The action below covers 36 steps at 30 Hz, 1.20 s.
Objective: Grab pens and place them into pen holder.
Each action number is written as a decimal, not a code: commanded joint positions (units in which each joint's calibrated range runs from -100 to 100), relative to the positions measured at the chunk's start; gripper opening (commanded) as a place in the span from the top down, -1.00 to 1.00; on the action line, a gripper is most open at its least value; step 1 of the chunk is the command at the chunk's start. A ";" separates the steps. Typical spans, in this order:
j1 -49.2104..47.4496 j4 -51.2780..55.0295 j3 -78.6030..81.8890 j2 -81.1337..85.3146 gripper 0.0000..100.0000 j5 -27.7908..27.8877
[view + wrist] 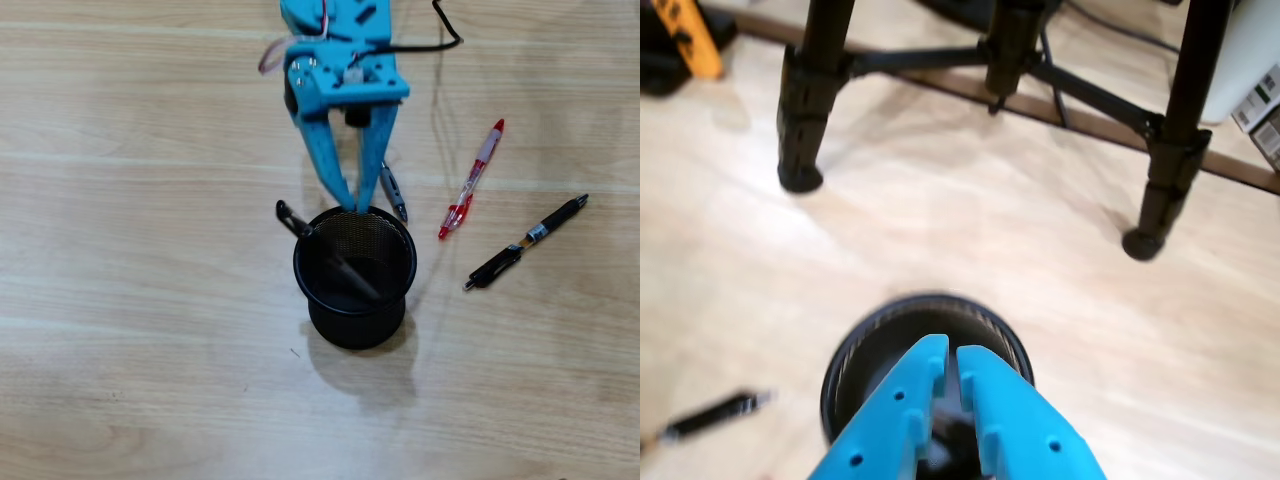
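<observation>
One pale wood-grain table (120, 330) | tripod legs (805, 100) behind | end effector (358, 208) nearly closed, empty, over pen holder (355, 310)

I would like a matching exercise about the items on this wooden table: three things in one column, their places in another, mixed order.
1. red-and-white ballpoint pen
2. black pen with silver band
3. round black wire-mesh cup

a. farthest right in the overhead view
b. right under the tips of the blue jaws
c. lying between the cup and the other loose pen

Pairs: 1-c, 2-a, 3-b
</observation>
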State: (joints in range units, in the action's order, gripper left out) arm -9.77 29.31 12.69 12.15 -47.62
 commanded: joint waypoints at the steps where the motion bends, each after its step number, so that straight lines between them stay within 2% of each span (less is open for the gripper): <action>1: -0.06 23.95 -11.51 7.17 0.95 3.22; 7: -2.44 42.90 -14.68 12.27 0.95 5.47; 13: -6.37 51.29 -14.77 14.90 0.95 9.09; 18: -8.93 54.57 -12.51 14.39 0.95 9.61; 23: -9.48 53.84 -4.27 10.23 0.95 7.88; 24: -9.58 53.75 0.16 8.87 0.95 4.64; 26: -9.58 53.38 3.96 7.94 0.95 1.55; 30: -9.58 47.55 10.03 7.26 0.95 -0.34; 32: -9.48 40.35 15.82 6.92 0.95 -0.39; 36: -9.12 35.89 21.16 6.83 0.93 -1.70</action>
State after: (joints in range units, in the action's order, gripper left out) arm -19.29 69.36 30.61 18.69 -47.67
